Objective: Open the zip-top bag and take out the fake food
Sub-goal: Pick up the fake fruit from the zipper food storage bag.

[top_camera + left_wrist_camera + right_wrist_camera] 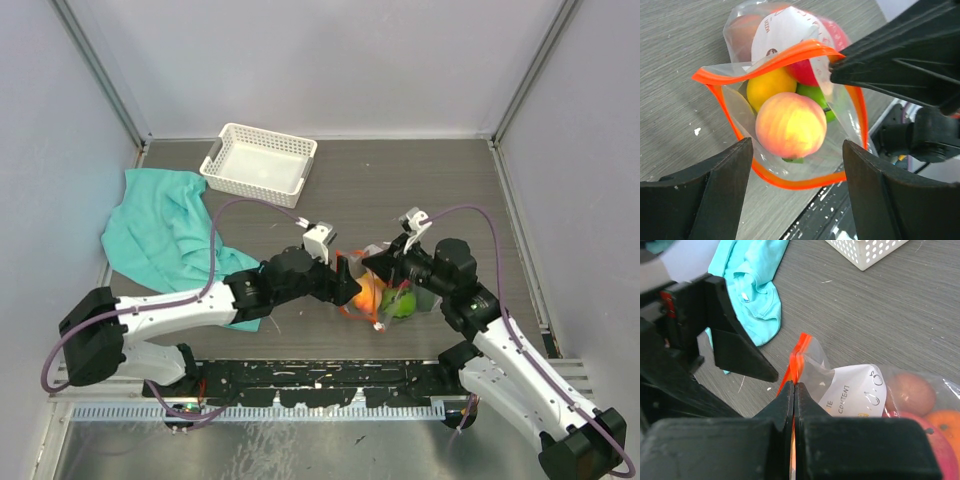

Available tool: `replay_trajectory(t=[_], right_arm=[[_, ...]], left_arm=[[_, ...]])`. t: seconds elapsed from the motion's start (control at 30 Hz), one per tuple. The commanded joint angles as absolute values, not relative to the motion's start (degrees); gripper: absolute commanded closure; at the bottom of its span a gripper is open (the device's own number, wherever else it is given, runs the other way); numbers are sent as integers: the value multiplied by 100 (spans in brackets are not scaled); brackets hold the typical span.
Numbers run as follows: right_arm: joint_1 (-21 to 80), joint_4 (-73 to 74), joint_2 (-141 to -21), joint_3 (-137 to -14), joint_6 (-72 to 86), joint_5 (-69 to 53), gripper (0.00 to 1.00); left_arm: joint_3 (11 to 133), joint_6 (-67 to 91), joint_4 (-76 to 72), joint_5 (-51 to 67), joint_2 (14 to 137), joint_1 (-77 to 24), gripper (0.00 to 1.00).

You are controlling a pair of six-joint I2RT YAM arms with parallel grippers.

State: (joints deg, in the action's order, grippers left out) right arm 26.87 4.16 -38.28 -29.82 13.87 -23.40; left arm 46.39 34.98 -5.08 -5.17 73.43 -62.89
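Note:
The zip-top bag (pixel 742 107) lies with its orange-red rimmed mouth gaping toward my left gripper (pixel 797 145). That gripper is open; its fingertips (pixel 735 160) flank the mouth's near edge without touching. Fake food fills the bag: a peach fruit (pixel 790 125) at the front, with yellow-orange (pixel 767 85), red (pixel 807 72) and green (pixel 812 94) fruits behind it. My right gripper (pixel 794 386) is shut on the bag's zipper strip (pixel 799 352) and holds the far rim up. From above, the bag (pixel 378 312) sits between the left gripper (pixel 348 285) and the right gripper (pixel 378 262).
A white slotted basket (pixel 258 158) stands at the back centre-left of the table. A teal cloth (pixel 165 225) lies crumpled at the left, partly under my left arm. The black base rail (pixel 320 375) runs along the near edge, just below the bag.

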Motion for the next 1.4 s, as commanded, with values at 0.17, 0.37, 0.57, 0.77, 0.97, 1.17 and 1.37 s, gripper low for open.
replay_trajectory(t=[0.17,0.37,0.57,0.77,0.97,1.17,1.37], right_arm=[[2672,-176,-3867,-2948,1493,-2508,100],[2672,-271,-3871,-2908,1537,-2562,100],[2677,-417,-3970,-2872,1588,-2657,100],[2676,-455,-4061,-2874,1608,-2668,100],[2672,-425,-4076,-2875,1641,-2716,100],[2672,-418,-3982,-2792,1762,-2559,100],[2672,-613,-4015,-2624,2107,-2528,100]], left_arm=[[5076,3383,-1266,-549,8298,-6337,27],[5210,3381,-1417,-476,8686,-6338,24],[5127,3498,-1714,-343,8987,-6337,13],[5019,3520,-1942,-302,9204,-6343,13],[4896,3476,-2311,-347,9500,-6337,7],[4608,3259,-2650,-250,9516,-6380,6],[4206,2933,-2804,-370,9387,-6394,6]])
